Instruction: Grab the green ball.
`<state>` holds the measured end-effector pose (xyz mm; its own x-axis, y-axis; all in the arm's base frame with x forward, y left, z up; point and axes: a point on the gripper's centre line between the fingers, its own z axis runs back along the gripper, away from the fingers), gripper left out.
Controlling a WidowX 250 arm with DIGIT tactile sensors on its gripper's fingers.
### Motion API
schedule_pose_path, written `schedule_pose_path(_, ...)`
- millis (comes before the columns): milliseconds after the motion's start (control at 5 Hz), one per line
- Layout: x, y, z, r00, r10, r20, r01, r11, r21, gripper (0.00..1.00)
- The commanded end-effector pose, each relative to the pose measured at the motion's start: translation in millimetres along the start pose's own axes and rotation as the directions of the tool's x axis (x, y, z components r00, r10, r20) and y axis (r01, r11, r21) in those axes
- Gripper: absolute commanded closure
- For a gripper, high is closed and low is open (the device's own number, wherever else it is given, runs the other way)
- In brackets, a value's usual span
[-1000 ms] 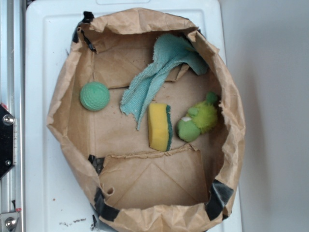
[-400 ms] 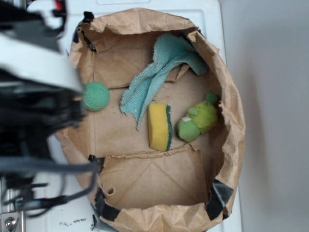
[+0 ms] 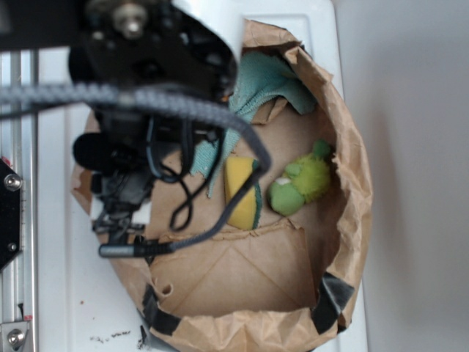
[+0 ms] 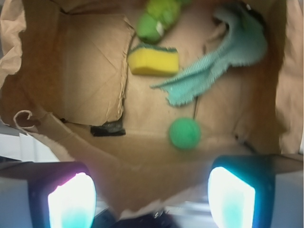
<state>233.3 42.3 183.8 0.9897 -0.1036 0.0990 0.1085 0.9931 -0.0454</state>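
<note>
You see a paper bag [image 4: 71,71] holding a sponge [image 4: 153,61], a teal cloth [image 4: 223,57] and a plush toy [image 3: 300,183].

Light is even and bright on my exterior feed, with soft shadows inside the paper bag [image 3: 344,220]. The arm [image 3: 146,95] looms dark and blurred. On the wrist feed everything is soft (motion blur), and the fingers [image 4: 71,202] glare white.
</note>
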Motion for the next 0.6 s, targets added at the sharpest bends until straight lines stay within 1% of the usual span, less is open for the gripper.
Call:
schedule_pose_path(0, 20, 29, -24, 0.997, -0.073, 0.034, 0.072, 0.997, 0.023, 0.00)
schedule_pose_path(200, 17, 25, -45, 0.995, -0.097, 0.018, 0.097, 0.995, 0.003, 0.00)
schedule_pose_path(400, 22, 21, -66, 0.989, -0.147, 0.018, 0.147, 0.989, 0.011, 0.00)
